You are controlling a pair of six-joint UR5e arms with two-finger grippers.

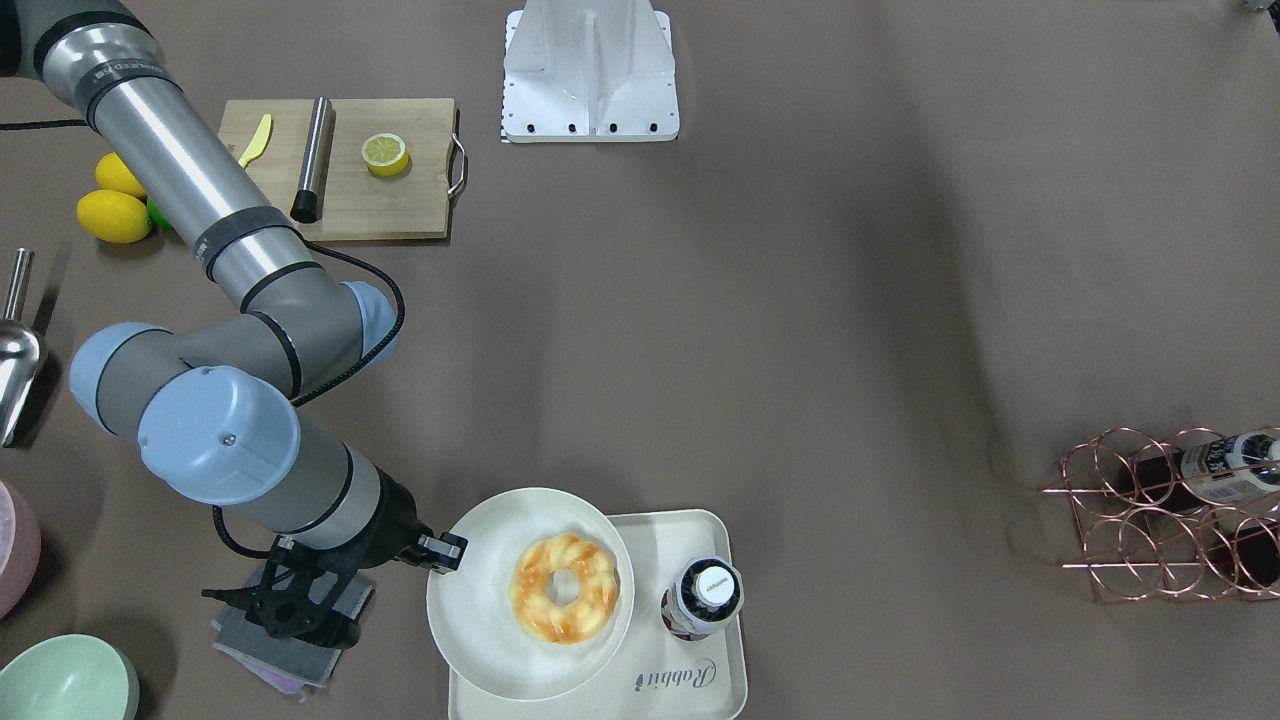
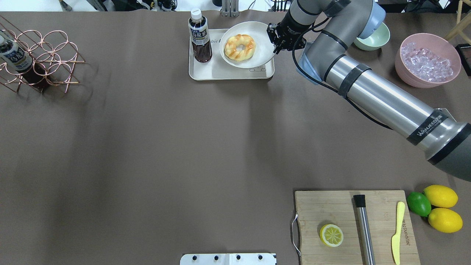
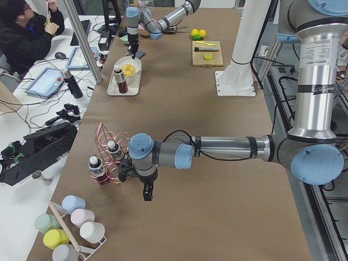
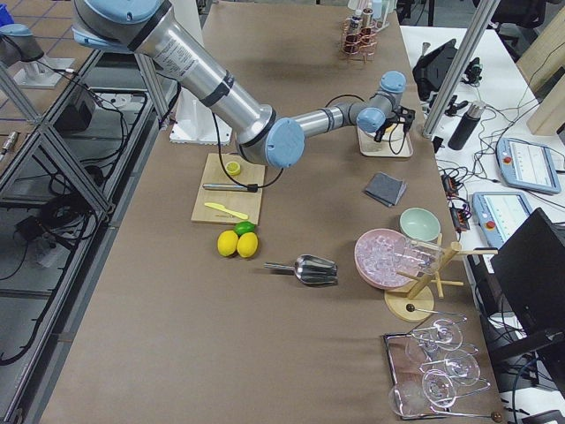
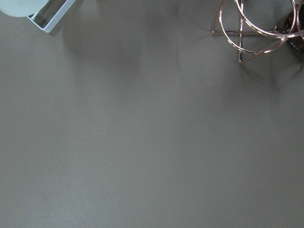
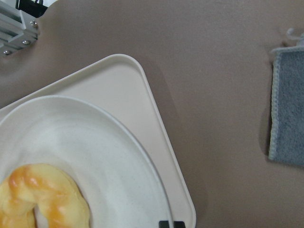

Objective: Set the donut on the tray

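Note:
The donut (image 1: 564, 587), golden-orange and twisted, lies on a round cream plate (image 1: 480, 600). The plate rests partly over the cream tray (image 1: 690, 690) marked "Rabbit" and overhangs its edge. In the overhead view the donut (image 2: 239, 47) is on the plate (image 2: 263, 51) above the tray (image 2: 220, 73). My right gripper (image 1: 447, 553) is at the plate's rim, shut on it. The right wrist view shows its fingertips (image 6: 171, 224) together on the rim, with the donut (image 6: 42, 199) at lower left. My left gripper (image 3: 148, 193) hangs over bare table far from the tray; I cannot tell whether it is open or shut.
A tea bottle (image 1: 702, 598) stands on the tray beside the plate. A grey cloth (image 1: 300, 640) lies under my right wrist. A green bowl (image 2: 371, 40) and a pink ice bowl (image 2: 427, 60) stand nearby. A copper wire rack (image 2: 40, 55) is at far left. A cutting board (image 2: 355, 224) with a half lemon is near right.

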